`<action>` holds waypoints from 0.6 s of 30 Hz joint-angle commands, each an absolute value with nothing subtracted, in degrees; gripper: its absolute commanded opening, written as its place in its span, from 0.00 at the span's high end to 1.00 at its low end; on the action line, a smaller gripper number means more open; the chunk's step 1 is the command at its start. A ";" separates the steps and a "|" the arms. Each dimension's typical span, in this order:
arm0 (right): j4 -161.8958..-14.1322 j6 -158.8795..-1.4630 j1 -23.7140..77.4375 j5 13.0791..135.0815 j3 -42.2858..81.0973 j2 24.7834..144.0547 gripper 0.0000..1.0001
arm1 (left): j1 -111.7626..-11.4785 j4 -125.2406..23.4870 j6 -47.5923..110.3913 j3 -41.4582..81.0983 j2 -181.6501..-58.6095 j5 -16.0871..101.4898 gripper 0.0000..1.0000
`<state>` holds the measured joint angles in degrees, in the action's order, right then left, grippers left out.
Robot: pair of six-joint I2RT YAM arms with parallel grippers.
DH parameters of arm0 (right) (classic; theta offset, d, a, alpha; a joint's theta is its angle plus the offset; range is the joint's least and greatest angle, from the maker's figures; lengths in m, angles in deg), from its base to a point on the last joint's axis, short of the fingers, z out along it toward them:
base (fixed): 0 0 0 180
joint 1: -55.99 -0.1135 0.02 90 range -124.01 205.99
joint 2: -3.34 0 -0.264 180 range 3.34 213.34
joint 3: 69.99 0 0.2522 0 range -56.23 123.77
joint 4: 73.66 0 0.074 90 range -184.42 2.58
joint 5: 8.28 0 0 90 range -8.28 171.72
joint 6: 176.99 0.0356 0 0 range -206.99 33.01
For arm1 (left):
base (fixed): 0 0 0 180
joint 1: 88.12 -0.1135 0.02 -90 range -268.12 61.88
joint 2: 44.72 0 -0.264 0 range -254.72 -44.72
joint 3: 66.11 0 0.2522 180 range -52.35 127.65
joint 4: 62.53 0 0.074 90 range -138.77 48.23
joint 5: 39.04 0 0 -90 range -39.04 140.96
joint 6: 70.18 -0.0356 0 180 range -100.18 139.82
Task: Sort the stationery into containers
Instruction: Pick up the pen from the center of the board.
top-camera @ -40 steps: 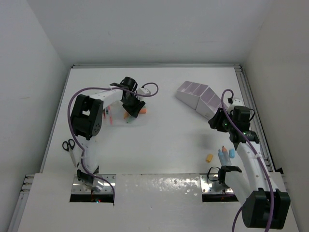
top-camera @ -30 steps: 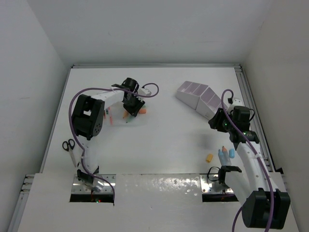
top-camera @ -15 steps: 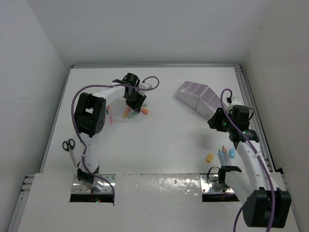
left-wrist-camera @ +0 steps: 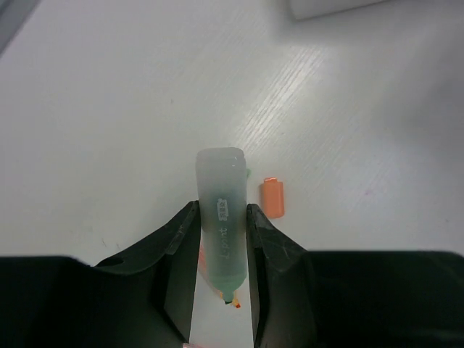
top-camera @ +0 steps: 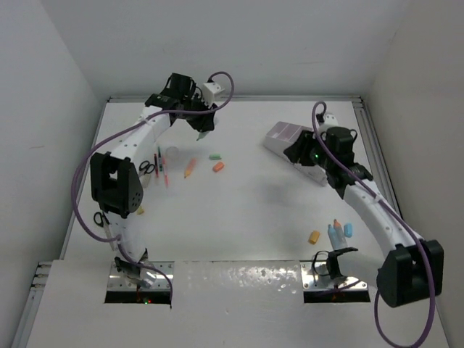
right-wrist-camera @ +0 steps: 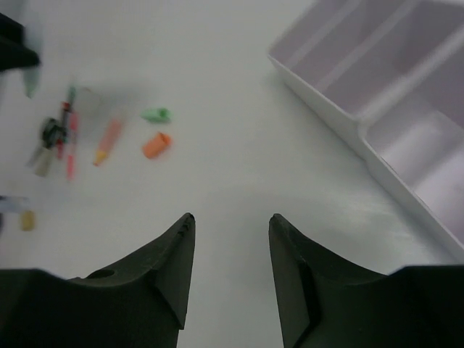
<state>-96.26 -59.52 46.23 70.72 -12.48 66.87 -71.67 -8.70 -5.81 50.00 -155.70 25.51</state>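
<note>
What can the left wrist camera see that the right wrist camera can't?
Only the left wrist view shows, close up, the left pincer shut on a green marker. Only the right wrist view shows the open right pincer, the red pens and the scissors. Both show the orange marker cap and the white organiser, just a corner of it in the left wrist view.

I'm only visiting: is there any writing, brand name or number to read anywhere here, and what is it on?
Green marker in the left gripper: a small white mark and a word run along its barrel, too blurred to read.
White organiser: no print visible.
Orange marker cap: no print visible.
Nothing else in any view carries text that can be read.
</note>
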 commanded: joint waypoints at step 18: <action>-69.14 -42.52 33.23 58.61 10.57 92.98 0.47 | -63.78 -9.13 -31.51 48.29 -145.18 15.81 1.00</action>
